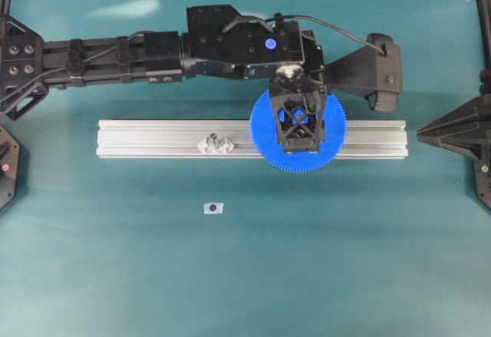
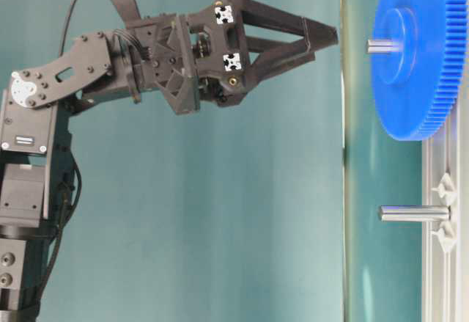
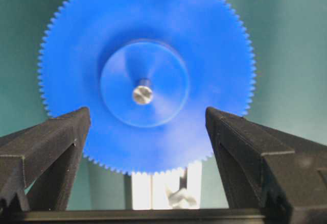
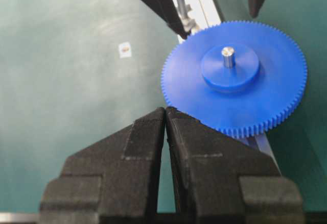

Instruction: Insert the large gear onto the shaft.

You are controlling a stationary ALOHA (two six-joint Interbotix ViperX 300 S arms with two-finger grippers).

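Overhead view is showing the large gear point(image 1: 331, 147) lying flat on the aluminium rail point(image 1: 153, 139), with the left pincer point(image 1: 298, 126) hanging directly above its hub. From the left wrist view the shaft point(image 3: 142, 93) is poking up through the hub's centre hole, and the two black fingers point(image 3: 48, 145) are standing wide apart, one on each side, touching nothing. The table-level view is showing a clear gap between those fingertips and the gear face. So the gear is looking seated, or very nearly so, and the left pincer is holding nothing.

The right pincer point(image 4: 166, 132) is sitting parked off to the side with its jaws pressed together and empty.

Risks from here, as I am judging them: if the gear is not fully down on the shaft, it may be resting tilted, and a careless withdrawal could clip the fine teeth and drag it askew or lift it off. A sideways move of the open fingers would be the likeliest cause. The second peg point(image 2: 412, 213), standing bare further along the rail between its clear brackets point(image 1: 215, 144), is also near enough to be knocked by a sweeping arm.
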